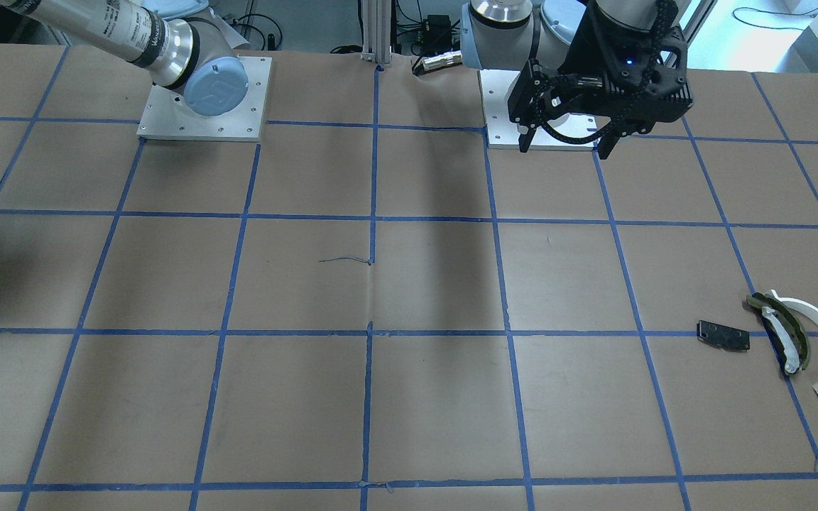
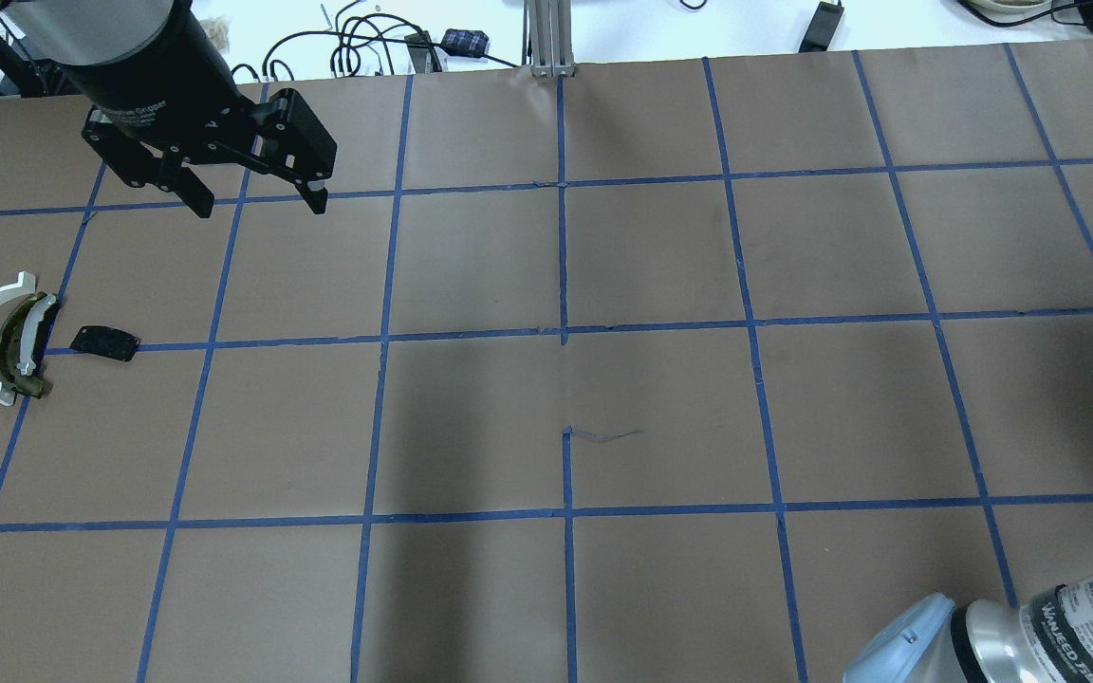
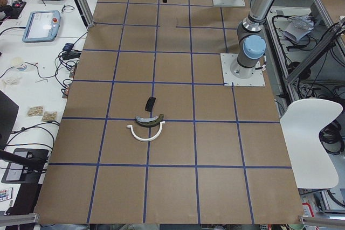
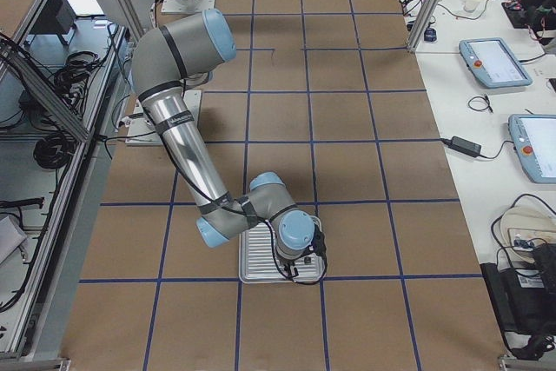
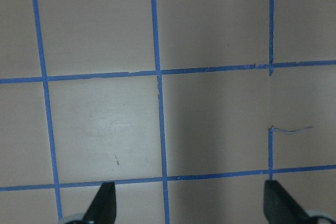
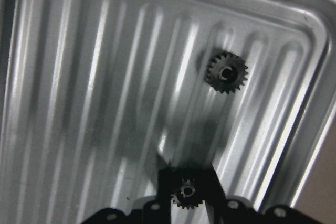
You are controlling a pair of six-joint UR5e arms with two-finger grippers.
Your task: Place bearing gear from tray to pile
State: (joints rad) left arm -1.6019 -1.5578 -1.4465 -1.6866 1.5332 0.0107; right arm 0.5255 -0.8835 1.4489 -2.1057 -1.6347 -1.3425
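Bearing gear [image 6: 185, 192] sits pinched in my right gripper [image 6: 187, 176], jaws clenched, over the ribbed metal tray [image 6: 79, 77]. It looks small, rigid, probably slick, so I grip across its teeth. A second gear [image 6: 227, 73] lies beyond. My left gripper [image 2: 260, 204] hangs spread, with the pile [image 2: 20, 346] far off.
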